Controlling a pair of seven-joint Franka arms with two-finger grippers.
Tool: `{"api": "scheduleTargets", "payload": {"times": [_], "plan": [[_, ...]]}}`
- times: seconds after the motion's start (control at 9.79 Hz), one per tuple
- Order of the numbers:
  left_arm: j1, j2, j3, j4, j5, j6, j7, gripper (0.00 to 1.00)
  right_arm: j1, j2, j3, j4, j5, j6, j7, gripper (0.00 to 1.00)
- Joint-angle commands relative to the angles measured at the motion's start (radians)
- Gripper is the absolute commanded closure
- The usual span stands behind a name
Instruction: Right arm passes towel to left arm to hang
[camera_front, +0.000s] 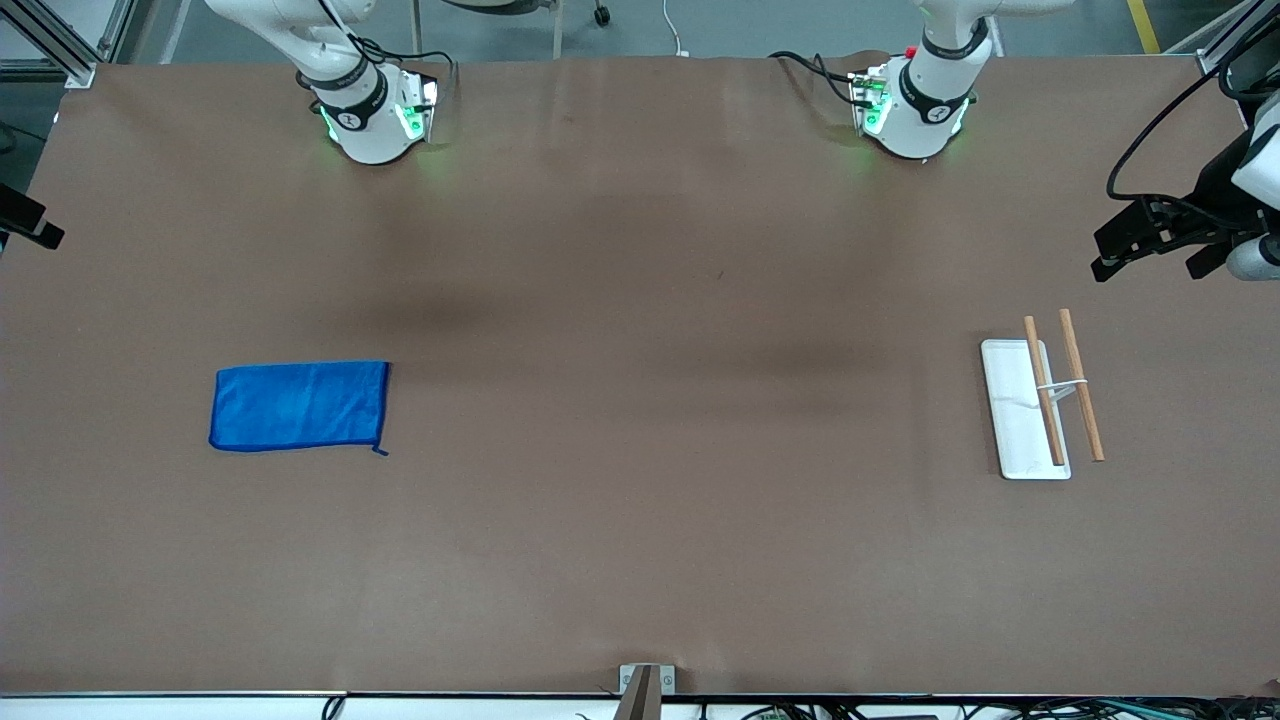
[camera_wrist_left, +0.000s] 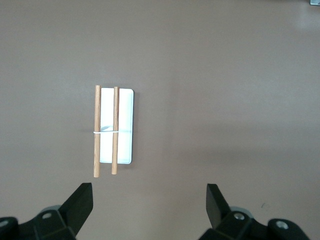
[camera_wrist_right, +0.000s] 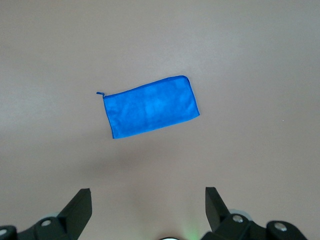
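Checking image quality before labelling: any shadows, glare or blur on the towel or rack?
Front view: even light, soft dark shadow bands on the table, none touching the towel or the rack. Left wrist view: rack sharp, no glare. Right wrist view: towel sharp, faint shadow beside it.

Even, fairly bright overhead light falls on my brown table (camera_front: 640, 560), without hard glare. Two soft, broad shadows darken its middle, one toward each arm's end, and a pale sheen streaks the edge where my bases stand. Green lamps at the bases tint the surface around them. My wrist views are evenly lit and sharp on the table, while my own fingers (camera_wrist_left: 80, 202) look dark, close and slightly soft.
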Motion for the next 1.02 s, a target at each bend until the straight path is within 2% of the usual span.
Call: {"api": "scheduleTargets", "payload": {"times": [0.0, 0.2, 0.51, 0.72, 0.92], "plan": [[0.003, 0.009, -0.005, -0.023, 0.019, -0.009, -0.007, 0.0, 0.006, 0.017, 0.005, -0.013, -0.004, -0.012, -0.031, 0.0], [0.003, 0.009, -0.005, -0.024, 0.019, -0.009, -0.007, 0.0, 0.018, 0.069, 0.005, -0.134, -0.01, 0.095, -0.039, 0.0], [0.003, 0.011, -0.004, -0.023, 0.02, -0.007, -0.007, 0.0, 0.052, 0.144, 0.005, -0.37, -0.042, 0.376, -0.091, 0.0], [0.003, 0.011, -0.004, -0.026, 0.02, -0.009, -0.007, 0.0, 0.047, 0.163, 0.005, -0.566, -0.042, 0.651, -0.142, 0.0], [0.001, 0.012, -0.004, -0.026, 0.02, -0.009, -0.007, 0.0, 0.026, 0.235, 0.005, -0.718, -0.042, 0.921, -0.185, 0.0]]}}
